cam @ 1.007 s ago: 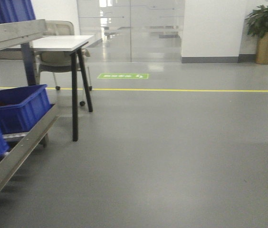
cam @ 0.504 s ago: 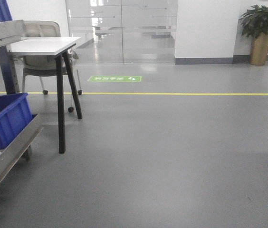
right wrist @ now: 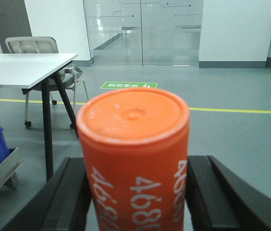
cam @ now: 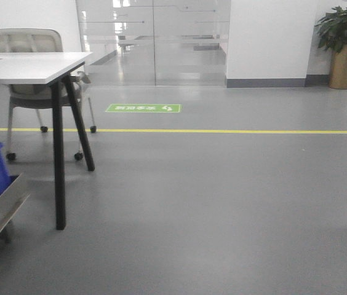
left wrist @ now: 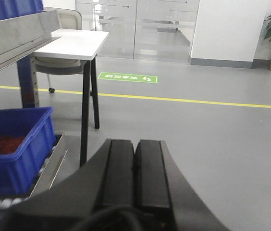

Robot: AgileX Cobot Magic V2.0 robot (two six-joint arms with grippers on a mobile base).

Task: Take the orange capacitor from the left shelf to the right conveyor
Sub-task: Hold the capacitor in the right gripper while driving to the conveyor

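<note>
Most of the front view is bare floor (cam: 223, 203), so the step in hand, I judge, is the carry: the base heading for the conveyor, which shows in no view yet. To do it well, turn smoothly, keep clear of the desk (cam: 32, 64) legs, and hold both arms quiet until the belt is in sight. In the left wrist view the shelf (left wrist: 15, 38) stands left of the desk, with a blue bin (left wrist: 10, 144) below it, nearer the camera than the desk; neither needs more attention. The right claw (right wrist: 135, 192), seen well in front of the desk, is clamped on the capacitor (right wrist: 133, 144), one finger on each side, and the cylinder stands upright in that view with its flat top showing. Its side is smooth and round, so pressure should be firm and the wrist level, lest a jolt tilt or slip it. The left claw (left wrist: 134, 168), in front of the desk and right of the bin, has its fingers pressed together with nothing between them; best kept tucked

Against the front view a second ago, the desk has slid left and looms larger. The shelf lip left of it has almost gone from sight. Of the two bins below-left of the desk, only a sliver of one is left
</note>
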